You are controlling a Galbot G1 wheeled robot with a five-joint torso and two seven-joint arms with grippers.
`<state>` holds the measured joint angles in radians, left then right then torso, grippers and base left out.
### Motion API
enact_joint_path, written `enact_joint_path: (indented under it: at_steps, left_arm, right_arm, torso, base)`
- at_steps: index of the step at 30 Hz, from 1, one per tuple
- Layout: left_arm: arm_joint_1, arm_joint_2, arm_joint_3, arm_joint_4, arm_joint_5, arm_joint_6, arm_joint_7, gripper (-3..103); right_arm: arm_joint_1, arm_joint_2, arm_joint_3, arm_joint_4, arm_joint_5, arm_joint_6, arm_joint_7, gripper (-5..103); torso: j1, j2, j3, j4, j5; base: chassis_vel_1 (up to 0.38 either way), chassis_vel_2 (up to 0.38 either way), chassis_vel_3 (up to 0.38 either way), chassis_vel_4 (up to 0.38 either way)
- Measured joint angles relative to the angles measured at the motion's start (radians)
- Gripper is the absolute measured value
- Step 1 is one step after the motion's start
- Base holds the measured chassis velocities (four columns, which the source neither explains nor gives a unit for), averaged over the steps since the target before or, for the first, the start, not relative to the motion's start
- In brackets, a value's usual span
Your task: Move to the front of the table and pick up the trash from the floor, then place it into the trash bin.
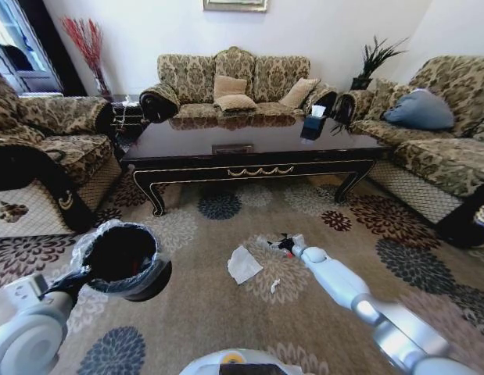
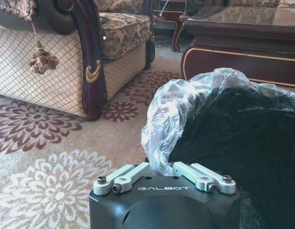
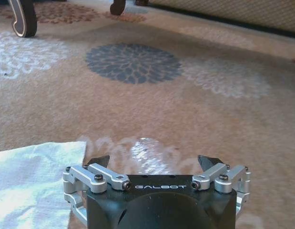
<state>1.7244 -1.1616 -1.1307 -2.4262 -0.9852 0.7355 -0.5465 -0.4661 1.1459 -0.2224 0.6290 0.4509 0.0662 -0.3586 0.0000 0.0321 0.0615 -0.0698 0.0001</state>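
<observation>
Item: trash on the floor (image 1: 226,328), a beige carpet with round floral medallions. We log a white paper sheet (image 1: 243,264) lying flat in front of the table, a crumpled clear plastic wrapper (image 3: 147,157) just beside it, and a small pale scrap (image 1: 274,286) a little nearer the robot.

Right gripper (image 3: 156,164): down low at the carpet, its jaws spread wide with the wrapper lying between them; we see no finger pressing on it. In the head view this gripper (image 1: 286,246) sits at the end of the white right arm, just right of the paper. In the right wrist view, the paper's (image 3: 28,181) edge shows beside the gripper body.

Left gripper (image 2: 162,167): pinched together on the crinkled translucent liner (image 2: 185,100) at the rim of the black trash bin (image 1: 128,262), which shows at the head view's lower left, well apart from the litter.

Table (image 1: 249,152): long, dark and glossy, gold scroll on its apron, standing beyond the litter; a dark box (image 1: 312,126) stands on top.

Surroundings: patterned sofas (image 1: 234,82) on three sides.
</observation>
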Motion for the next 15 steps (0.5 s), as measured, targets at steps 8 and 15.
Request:
enact_joint_path:
  at_steps: [8, 15]
  left_arm:
    - [-0.008, -0.009, 0.009, -0.005, 0.001, 0.000, -0.001, 3]
    - [-0.027, 0.006, 0.019, 0.008, 0.000, 0.000, -0.001, 3]
  right_arm:
    - [0.028, 0.086, 0.001, -0.099, -0.067, -0.037, 0.099, 100]
    - [0.040, 0.112, 0.012, -0.151, -0.108, -0.092, 0.180, 100]
  torso:
    - [0.000, 0.000, 0.000, -0.0003, -0.0001]
    - [0.000, 0.000, 0.000, -0.0005, -0.0002]
  base:
    - [0.000, 0.000, 0.000, 0.000]
    - [0.000, 0.000, 0.000, 0.000]
